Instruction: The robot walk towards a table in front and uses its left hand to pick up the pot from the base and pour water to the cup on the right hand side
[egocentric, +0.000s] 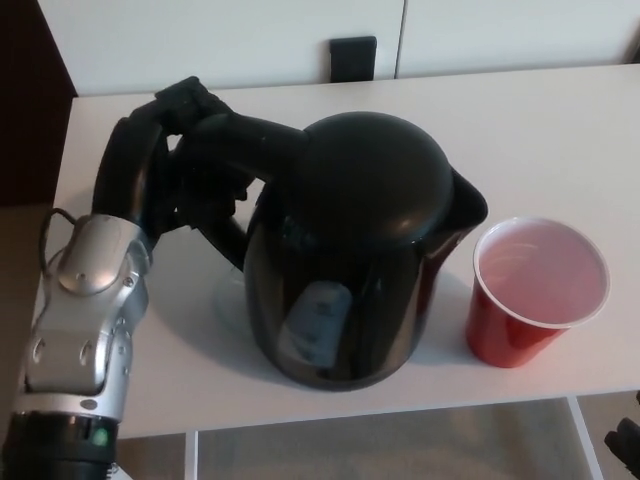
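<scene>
A black electric pot stands in the middle of the white table, its spout pointing right. My left hand is shut on the pot's handle at the left, fingers wrapped around it. The pot leans slightly and a pale ring of the base shows under its left side. To the right, near the table's front edge, a red cup stands upright and apart from the pot. My right hand shows only at the bottom-right corner.
A white wall with a black socket plate runs behind the table. The table's front edge lies just below the pot and the cup. A dark opening is at the far left.
</scene>
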